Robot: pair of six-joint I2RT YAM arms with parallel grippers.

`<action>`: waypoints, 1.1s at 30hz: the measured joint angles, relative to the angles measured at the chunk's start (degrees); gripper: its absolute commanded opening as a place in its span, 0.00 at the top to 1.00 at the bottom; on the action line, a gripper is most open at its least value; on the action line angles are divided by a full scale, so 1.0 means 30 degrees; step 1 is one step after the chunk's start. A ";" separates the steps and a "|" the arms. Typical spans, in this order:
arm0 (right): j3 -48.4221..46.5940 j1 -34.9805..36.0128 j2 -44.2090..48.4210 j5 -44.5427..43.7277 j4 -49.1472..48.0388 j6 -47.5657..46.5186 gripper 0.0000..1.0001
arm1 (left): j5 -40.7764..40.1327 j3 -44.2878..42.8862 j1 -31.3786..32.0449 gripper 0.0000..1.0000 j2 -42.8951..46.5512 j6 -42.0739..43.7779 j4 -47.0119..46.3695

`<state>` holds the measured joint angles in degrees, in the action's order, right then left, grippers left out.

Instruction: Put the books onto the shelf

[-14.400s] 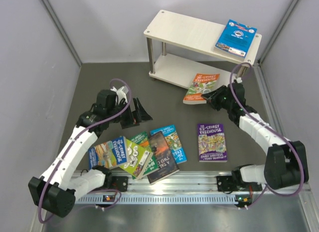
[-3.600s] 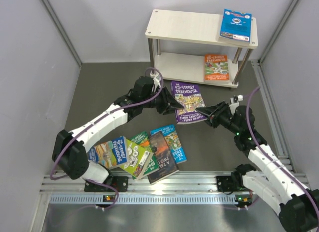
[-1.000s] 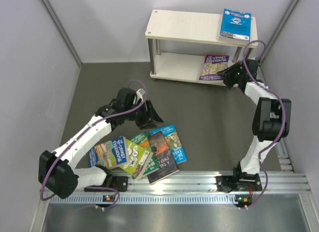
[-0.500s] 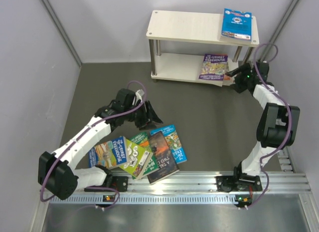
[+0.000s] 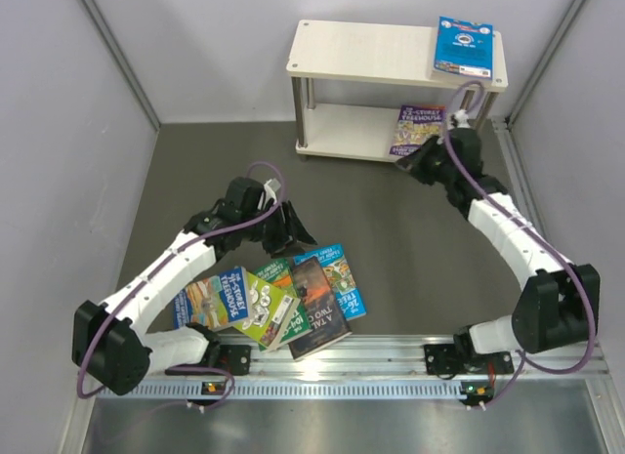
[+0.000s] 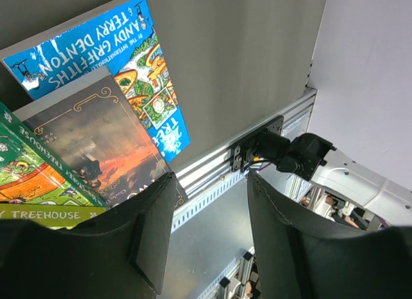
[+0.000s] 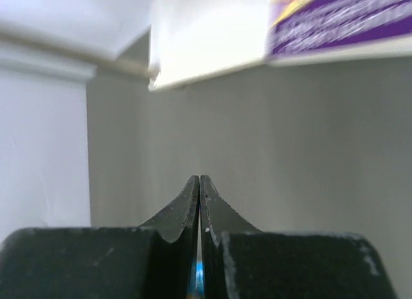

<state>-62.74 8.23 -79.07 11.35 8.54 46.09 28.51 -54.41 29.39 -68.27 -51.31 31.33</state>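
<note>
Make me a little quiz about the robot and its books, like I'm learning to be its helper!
1. True or false: the blue book lies on the shelf's top board.
2. The right claw is: A) open, B) shut on a book, C) shut and empty.
3. Fill in: the purple book lies on the shelf's ____ board.
Key: 1 true; 2 C; 3 lower.

White arms (image 5: 156,280), black joints (image 5: 102,349) (purple cables (image 5: 259,165) looped alongside).
</note>
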 measured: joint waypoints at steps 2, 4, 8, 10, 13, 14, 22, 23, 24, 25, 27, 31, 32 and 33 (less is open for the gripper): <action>-0.0277 0.2229 -0.0364 -0.1137 0.0189 -0.0590 1.00 | -0.0051 0.0000 0.0000 0.47 0.0131 -0.0015 0.0153; -0.1304 0.3636 -0.1552 -0.2696 0.0794 -0.1173 1.00 | -0.0248 0.0000 0.0000 0.48 0.0415 -0.0015 0.0321; -0.4095 0.5049 -0.4969 -0.5544 0.1078 -0.2288 1.00 | -0.0641 0.0000 0.0000 0.48 0.1326 -0.0102 0.1202; -0.5705 0.5442 -0.6892 -0.6725 0.1137 -0.2761 1.00 | -0.0874 0.0000 0.0000 0.48 0.1821 -0.0262 0.1705; -0.7832 0.5836 -0.9449 -0.8320 0.1166 -0.3198 1.00 | -0.1231 0.0000 0.0000 0.49 0.2543 -0.0466 0.2521; -0.8306 0.5887 -1.0069 -0.8728 0.1158 -0.3300 1.00 | -0.1421 0.0000 0.0000 0.49 0.2892 -0.0568 0.2914; -1.0061 0.5952 -1.2874 -1.2903 0.1654 -0.4393 1.00 | -0.2710 0.0561 0.0000 0.49 0.5668 -0.1778 0.4561; -1.0236 0.5931 -1.3049 -1.3318 0.1632 -0.4597 1.00 | -0.2834 0.0801 0.0000 0.50 0.6171 -0.2025 0.4670; -1.0389 0.5872 -1.3187 -1.3675 0.1647 -0.4787 1.00 | -0.2936 0.1093 0.0000 0.50 0.6623 -0.2259 0.4670; -1.0506 0.5807 -1.3282 -1.3930 0.1617 -0.4983 1.00 | -0.3038 0.1399 0.0000 0.50 0.7089 -0.2492 0.4765; -1.0630 0.5588 -1.3398 -1.4302 0.1574 -0.5297 1.00 | -0.3271 0.1982 0.0007 0.51 0.7941 -0.3045 0.4976; -1.0630 0.4881 -1.3420 -1.4564 0.1581 -0.5770 1.00 | -0.3643 0.2710 0.0007 0.51 0.8932 -0.3891 0.5311; -1.0630 0.4648 -1.3420 -1.4549 0.1581 -0.5887 1.00 | -0.3767 0.2841 0.0000 0.51 0.9122 -0.4051 0.5355; -1.0630 0.4401 -1.3420 -1.4506 0.1552 -0.6040 1.00 | -0.3883 0.2958 0.0000 0.51 0.9260 -0.4175 0.5377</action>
<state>-94.63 21.43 -119.33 -32.16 13.19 27.97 16.86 -45.54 29.39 -40.49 -63.83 47.46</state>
